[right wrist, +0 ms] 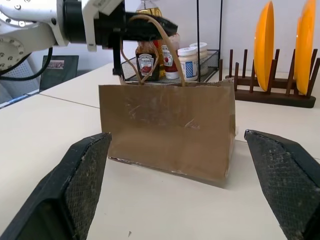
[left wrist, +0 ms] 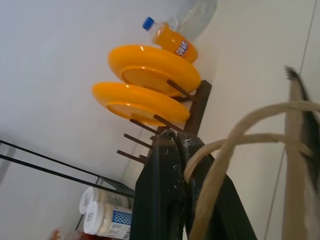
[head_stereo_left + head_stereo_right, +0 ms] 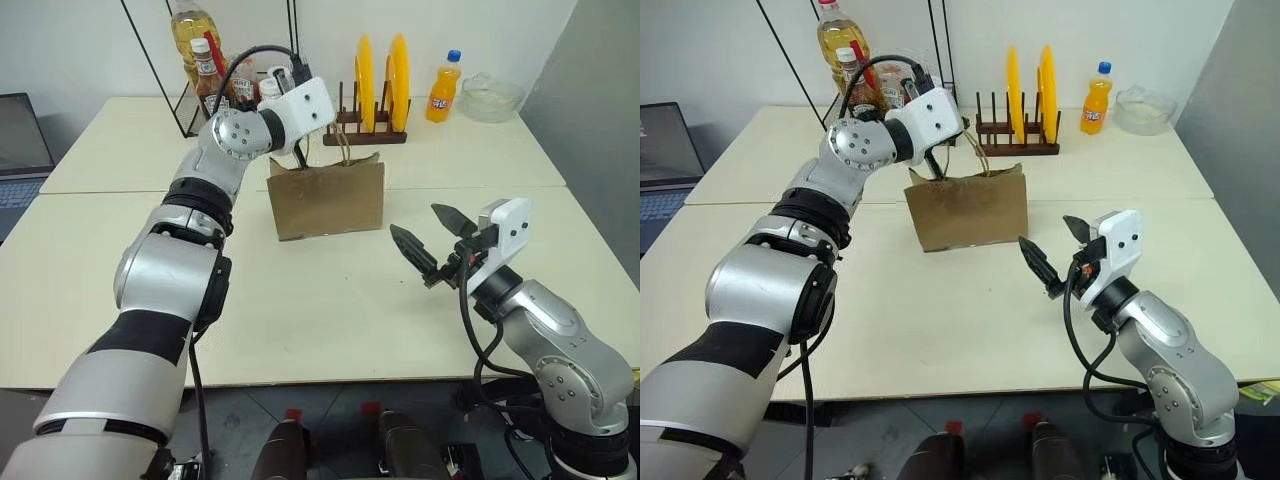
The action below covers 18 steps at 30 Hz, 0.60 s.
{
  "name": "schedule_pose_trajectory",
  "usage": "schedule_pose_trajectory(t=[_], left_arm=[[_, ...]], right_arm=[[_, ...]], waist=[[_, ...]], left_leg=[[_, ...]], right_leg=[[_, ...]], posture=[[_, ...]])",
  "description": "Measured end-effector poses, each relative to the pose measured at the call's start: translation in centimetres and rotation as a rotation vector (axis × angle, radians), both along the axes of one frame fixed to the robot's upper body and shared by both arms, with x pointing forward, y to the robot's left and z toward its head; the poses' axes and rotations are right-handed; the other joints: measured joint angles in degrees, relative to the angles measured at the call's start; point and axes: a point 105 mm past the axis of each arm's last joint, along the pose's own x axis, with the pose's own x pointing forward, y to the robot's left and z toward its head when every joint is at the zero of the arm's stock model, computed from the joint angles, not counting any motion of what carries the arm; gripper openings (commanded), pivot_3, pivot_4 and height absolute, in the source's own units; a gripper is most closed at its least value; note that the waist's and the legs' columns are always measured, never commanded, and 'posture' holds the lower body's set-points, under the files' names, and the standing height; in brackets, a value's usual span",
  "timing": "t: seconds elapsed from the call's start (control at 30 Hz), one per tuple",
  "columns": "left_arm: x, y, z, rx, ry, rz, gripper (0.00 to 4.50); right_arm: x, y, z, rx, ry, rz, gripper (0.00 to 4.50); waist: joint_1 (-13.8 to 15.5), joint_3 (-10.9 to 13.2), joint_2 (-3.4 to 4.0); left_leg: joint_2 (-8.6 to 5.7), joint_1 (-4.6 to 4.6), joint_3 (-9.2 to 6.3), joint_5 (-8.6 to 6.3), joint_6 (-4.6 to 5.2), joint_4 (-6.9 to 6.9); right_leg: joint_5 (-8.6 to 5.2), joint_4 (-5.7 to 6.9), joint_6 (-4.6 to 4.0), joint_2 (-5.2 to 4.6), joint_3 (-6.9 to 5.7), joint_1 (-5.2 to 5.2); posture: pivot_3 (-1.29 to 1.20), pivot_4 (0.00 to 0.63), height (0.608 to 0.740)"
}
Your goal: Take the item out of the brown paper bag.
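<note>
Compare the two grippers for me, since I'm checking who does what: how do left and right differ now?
The left gripper is up at the brown paper bag, fingers shut on a handle loop; the right gripper hangs wide open, apart from the bag and holding nothing. Both have two black fingers.

Two yellow plates upright in wooden rack, orange soda btl & glass bowl beside.

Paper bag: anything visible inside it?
No. The brown paper bag stands upright, its front wall hiding the interior. Its loop handles rise above the rim, pinched by the left gripper.
</note>
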Motion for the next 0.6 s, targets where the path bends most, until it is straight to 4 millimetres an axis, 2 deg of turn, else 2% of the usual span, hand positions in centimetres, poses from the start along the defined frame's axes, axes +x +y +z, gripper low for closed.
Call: schedule_pose_trajectory(t=[0.2,0.3,0.4,0.5,0.6], left_arm=[[-0.3,2.4,-0.7,-0.002,0.037,0.014,2.64],[-1.3,3.6,-0.5,-0.033,0.073,-0.036,3.54],[-2.6,4.3,-1.3,-0.063,0.132,-0.089,4.45],[-4.4,5.1,-2.1,-0.107,0.199,-0.101,4.48],[-6.4,6.0,-1.8,-0.153,0.252,-0.096,4.48]], right_arm=[[0.2,0.4,-0.1,0.0,0.007,0.02,4.5],[0.2,0.4,-0.1,-0.006,0.007,0.032,4.5],[0.3,0.3,-0.3,-0.01,0.014,0.03,4.5],[0.3,0.3,-0.6,-0.013,0.024,0.045,4.5],[0.6,0.2,-1.1,-0.017,0.04,0.051,4.5]], waist=[[-0.22,0.0,0.0],[-0.47,-0.01,0.01],[-0.75,-0.01,0.02],[-0.8,-0.01,0.02],[-0.78,-0.01,0.02]], left_leg=[[0.03,0.01,-0.02,0.0,0.0,0.01],[0.07,0.01,-0.02,0.0,-0.01,0.0],[0.2,0.03,-0.06,0.01,-0.01,0.01],[0.24,0.02,-0.12,0.01,-0.01,0.05],[0.24,0.04,-0.14,0.01,-0.01,0.08]], right_leg=[[0.0,0.02,0.0,0.0,0.0,0.01],[0.0,0.03,0.0,-0.01,0.01,0.01],[0.0,0.07,-0.01,-0.04,0.02,0.03],[0.0,0.08,-0.01,-0.06,0.03,0.04],[0.0,0.09,-0.01,-0.07,0.03,0.07]], posture=[[0.0,0.15,0.74],[0.0,0.15,0.74],[0.0,0.15,0.74],[0.0,0.15,0.74],[0.0,0.15,0.74]])
